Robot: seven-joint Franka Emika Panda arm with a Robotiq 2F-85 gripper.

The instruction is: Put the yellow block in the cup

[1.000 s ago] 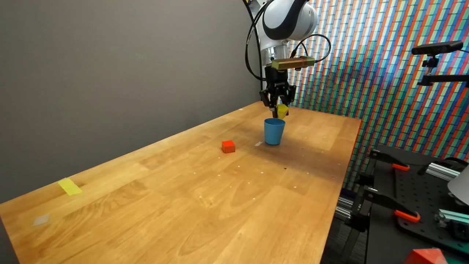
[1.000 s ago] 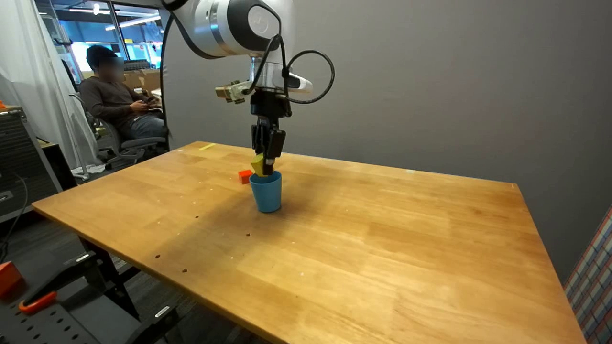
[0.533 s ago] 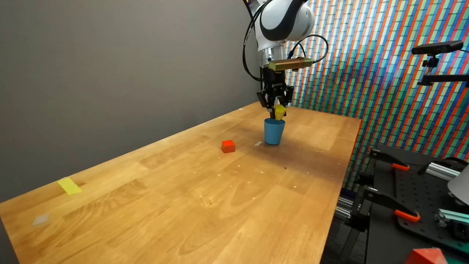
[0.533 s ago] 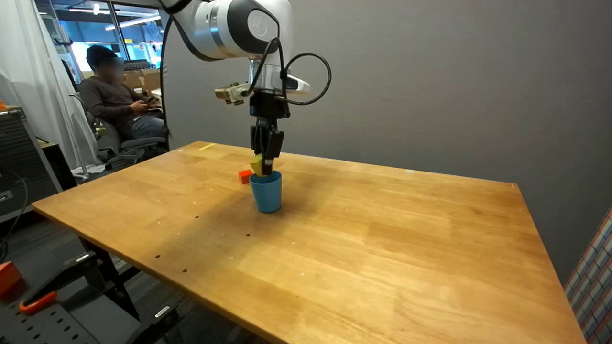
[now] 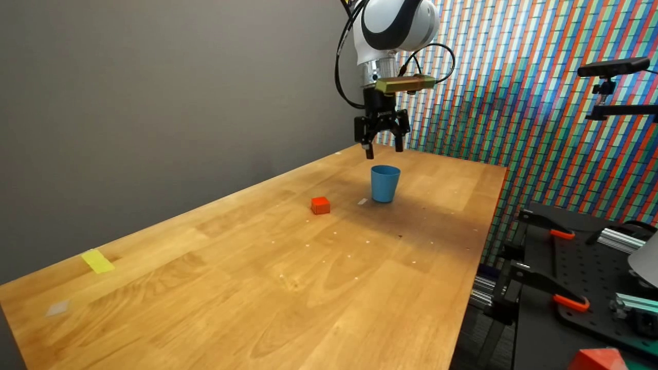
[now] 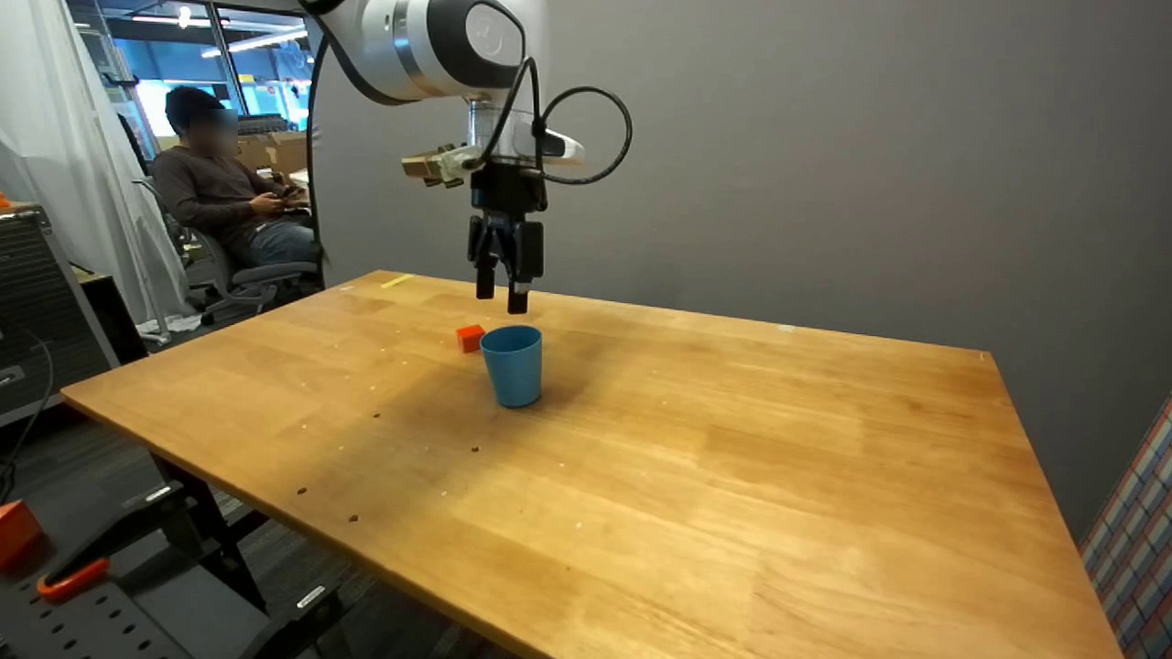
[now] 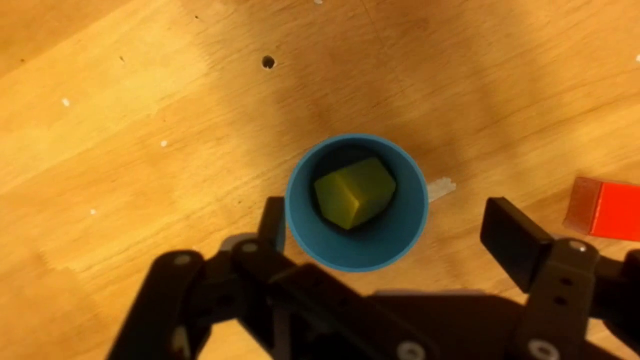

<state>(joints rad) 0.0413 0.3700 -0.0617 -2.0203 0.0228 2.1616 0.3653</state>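
Inside the blue cup (image 7: 361, 254), the yellow block (image 7: 352, 194) lies tilted, seen from above in the wrist view. Neither exterior view shows the block, since the cup's wall (image 5: 384, 186) hides it. The cup (image 6: 515, 371) stands upright on the wooden table. Above its rim hangs my gripper (image 5: 384, 151), jaws wide apart and nothing held; the same gripper (image 6: 502, 301) shows a gap over the cup. In the wrist view one finger pad (image 7: 515, 245) is well off to the right of the cup, and the other finger overlaps its left edge from this angle.
A red block (image 5: 320, 205) sits on the table (image 5: 288, 308) near the cup. Flat yellow tape (image 5: 97, 261) is stuck by the wall-side edge. Beyond the table's other edge are a black bench with clamps (image 5: 555, 298) and a mounted camera (image 5: 614, 67). Someone sits (image 6: 220, 183) in the background.
My gripper has opened and risen, shifting slightly. The yellow block, held at the cup's mouth half a second ago, has left the fingers and is now down in the cup.
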